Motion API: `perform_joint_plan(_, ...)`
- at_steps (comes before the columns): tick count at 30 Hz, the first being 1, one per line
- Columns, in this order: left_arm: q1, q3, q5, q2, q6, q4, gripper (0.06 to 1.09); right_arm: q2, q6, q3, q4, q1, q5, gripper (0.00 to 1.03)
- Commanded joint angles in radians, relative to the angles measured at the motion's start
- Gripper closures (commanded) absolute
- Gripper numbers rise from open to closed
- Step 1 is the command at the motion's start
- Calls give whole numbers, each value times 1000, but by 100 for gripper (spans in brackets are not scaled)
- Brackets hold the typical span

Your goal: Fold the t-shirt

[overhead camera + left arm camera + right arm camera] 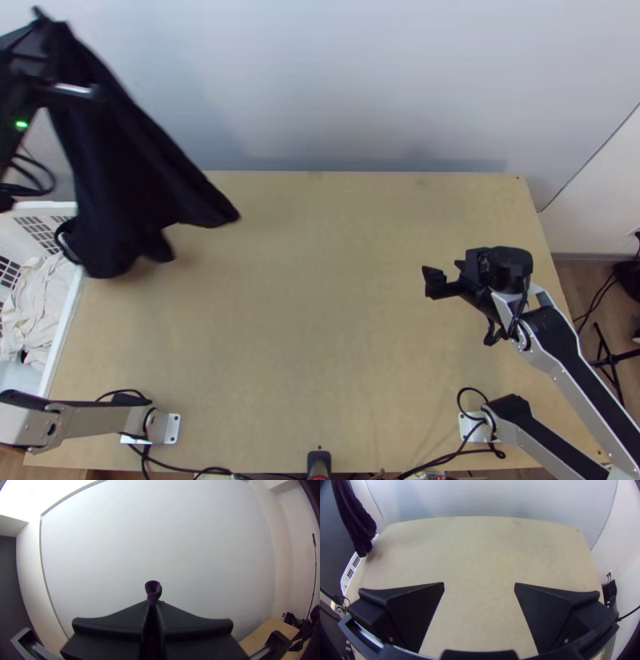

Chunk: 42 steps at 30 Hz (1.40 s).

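One black cloth t-shirt (132, 152) hangs, gripped by black left hand (44, 26); black right hand (445, 274) released over one light wooden table (304, 320); white wall (360, 80) beyond.

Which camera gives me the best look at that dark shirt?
The top view: it shows much of the shirt hanging in long folds over the table's left side. The right wrist view shows a hanging part near the white basket; the left wrist view, a small tuft pinched in the left gripper.
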Motion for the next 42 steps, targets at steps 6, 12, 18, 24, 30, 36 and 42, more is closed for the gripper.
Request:
perform_joint_plan(6, -549, -3, -335, 63, 229, 191, 105, -98, 19, -131, 36, -33, 0, 5)
perform_joint_plan(12, -676, -1, -385, 137, 335, 322, 105, -130, 19, -160, 45, -65, 0, 5)
perform_joint_plan(18, -831, 2, -420, 203, 493, 510, 105, -153, 13, -185, 51, -113, -2, 5)
perform_joint_plan(24, -928, 25, -454, 280, 653, 719, 105, -164, 13, -225, 65, -136, -2, 5)
perform_joint_plan(30, -862, -27, -552, 321, 614, 742, 105, -174, 12, -253, 82, -140, -2, 5)
perform_joint_plan(36, -569, -202, -560, 306, 249, 475, 105, -174, 6, -253, 88, -142, -2, 5)
perform_joint_plan(42, -265, -529, -479, 258, 139, 541, 105, -165, 6, -254, 105, -140, -2, 5)
